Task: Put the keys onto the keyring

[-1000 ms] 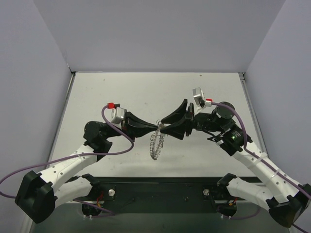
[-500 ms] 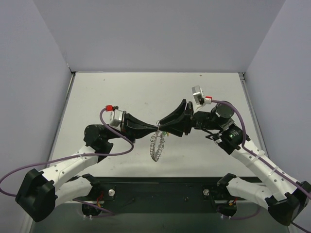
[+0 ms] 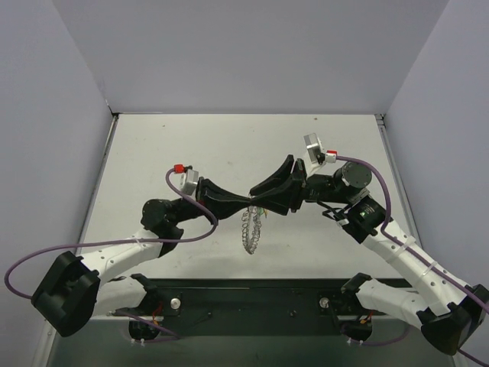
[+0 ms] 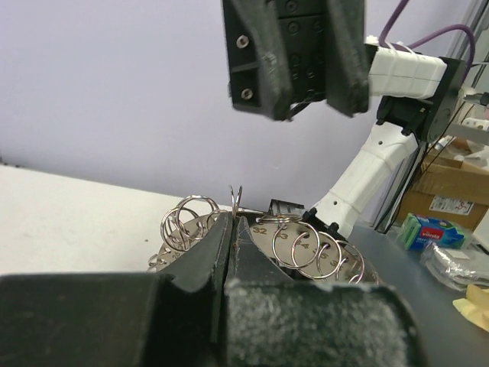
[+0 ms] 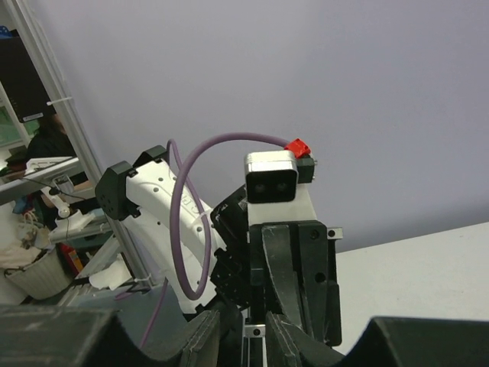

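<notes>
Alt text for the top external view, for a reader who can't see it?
Two robot arms meet tip to tip over the middle of a pale table, the left gripper and right gripper both at the top of a silvery coiled keyring that trails toward the arm bases.

Your left end effector (image 3: 246, 201) and right end effector (image 3: 258, 200) are matte black, carried on white arms (image 3: 122, 256) with black joints. Each trails a purple cable (image 5: 229, 138) to a silver camera (image 5: 273, 180) with a red cap (image 5: 296, 145). The keyring (image 3: 250, 229) is a bright silvery chain of wire loops, with a grey tag (image 4: 263, 233) among them marked 32 in dark print, while the counter (image 3: 191, 145) is plain off-white and the walls (image 3: 252, 53) pale lavender.
</notes>
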`<act>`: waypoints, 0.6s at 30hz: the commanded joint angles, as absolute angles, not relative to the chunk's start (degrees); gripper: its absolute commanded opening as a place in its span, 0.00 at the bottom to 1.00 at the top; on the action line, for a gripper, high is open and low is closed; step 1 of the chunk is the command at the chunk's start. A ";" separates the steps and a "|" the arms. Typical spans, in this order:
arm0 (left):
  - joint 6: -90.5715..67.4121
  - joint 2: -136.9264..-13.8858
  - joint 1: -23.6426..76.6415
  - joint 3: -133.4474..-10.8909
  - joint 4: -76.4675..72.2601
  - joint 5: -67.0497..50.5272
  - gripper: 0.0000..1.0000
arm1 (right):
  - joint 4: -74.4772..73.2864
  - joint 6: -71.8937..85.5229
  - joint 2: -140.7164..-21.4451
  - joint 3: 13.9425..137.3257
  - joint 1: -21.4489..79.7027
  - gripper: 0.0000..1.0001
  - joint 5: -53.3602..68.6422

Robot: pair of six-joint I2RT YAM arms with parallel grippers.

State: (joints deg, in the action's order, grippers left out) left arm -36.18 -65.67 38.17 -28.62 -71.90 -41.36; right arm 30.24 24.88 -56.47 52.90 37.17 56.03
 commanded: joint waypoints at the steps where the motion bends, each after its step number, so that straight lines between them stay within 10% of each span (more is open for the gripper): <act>1: -39.72 -66.71 38.41 -29.18 -95.36 -37.09 0.00 | 36.39 24.87 -56.16 52.65 37.44 0.31 58.18; 18: -36.74 -63.81 39.37 -29.35 -95.45 -37.00 0.00 | 33.31 22.41 -55.46 50.54 35.25 0.27 52.91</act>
